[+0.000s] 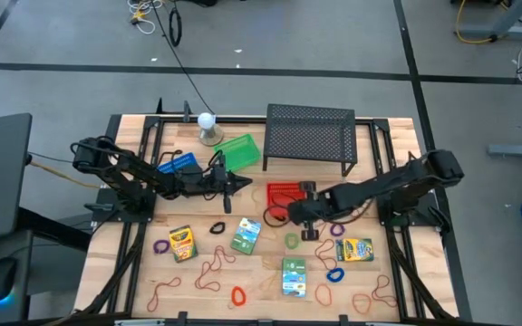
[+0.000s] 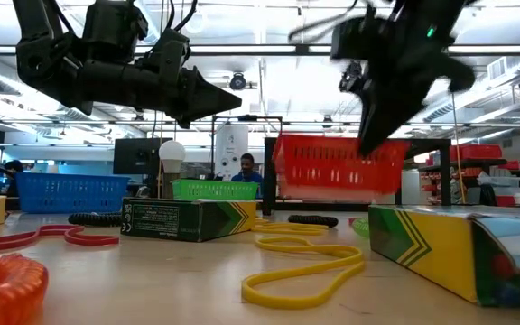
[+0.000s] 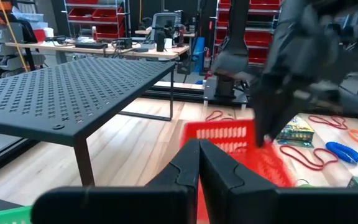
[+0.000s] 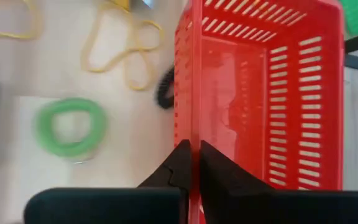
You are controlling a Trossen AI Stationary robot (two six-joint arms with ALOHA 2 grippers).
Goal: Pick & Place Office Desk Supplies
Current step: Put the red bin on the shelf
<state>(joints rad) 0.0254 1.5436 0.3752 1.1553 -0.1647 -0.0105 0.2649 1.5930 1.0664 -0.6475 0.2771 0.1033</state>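
A red slotted basket hangs above mid-table, and my right gripper is shut on its near wall. My left gripper hovers shut just left of the basket, pointing level toward it and holding nothing. Green-and-yellow crayon boxes lie flat on the near half of the table, among thin reddish rubber bands. A green loop and yellow bands lie beside the basket's near wall. My right gripper pinches the top edge of the red basket's near long wall, one finger inside the basket and one outside. The fingers come slanting down from the table's right and lie along the wall. The basket's bottom is off the table.
A black mesh rack stands at the back, with a white ball on a stand, a green basket and a blue basket to its left. Another crayon box and coloured loops lie near right.
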